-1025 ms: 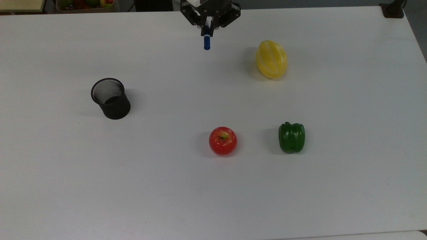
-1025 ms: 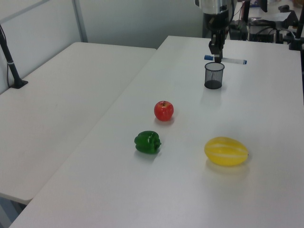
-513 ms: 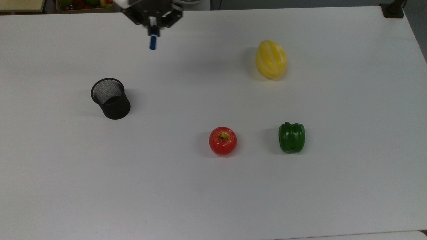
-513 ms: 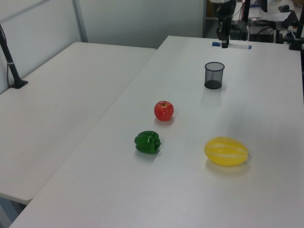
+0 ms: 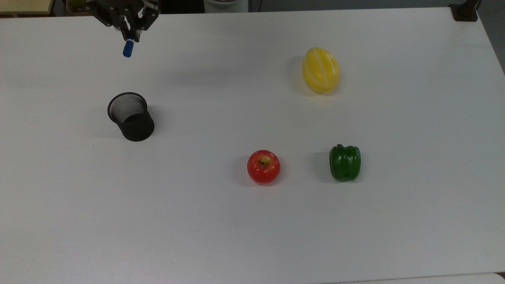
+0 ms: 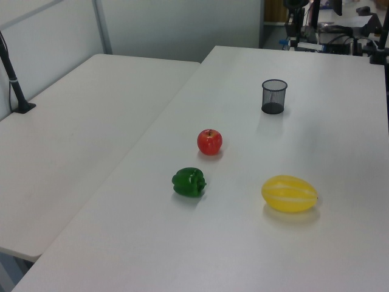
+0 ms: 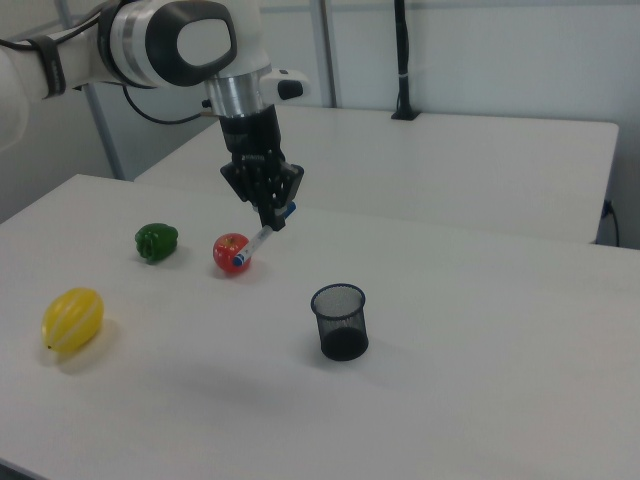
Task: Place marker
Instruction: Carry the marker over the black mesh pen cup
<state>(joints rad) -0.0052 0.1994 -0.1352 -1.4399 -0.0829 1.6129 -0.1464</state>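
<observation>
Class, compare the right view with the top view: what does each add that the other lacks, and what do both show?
The right view adds the arm's white links, the marker's white barrel hanging tilted below the fingers, and a second table behind. The top view adds a steep look into the mesh cup, down to its dark floor. Both show the gripper shut on the marker, blue cap showing, and the cup, apple, green pepper and yellow melon on the white table.
</observation>
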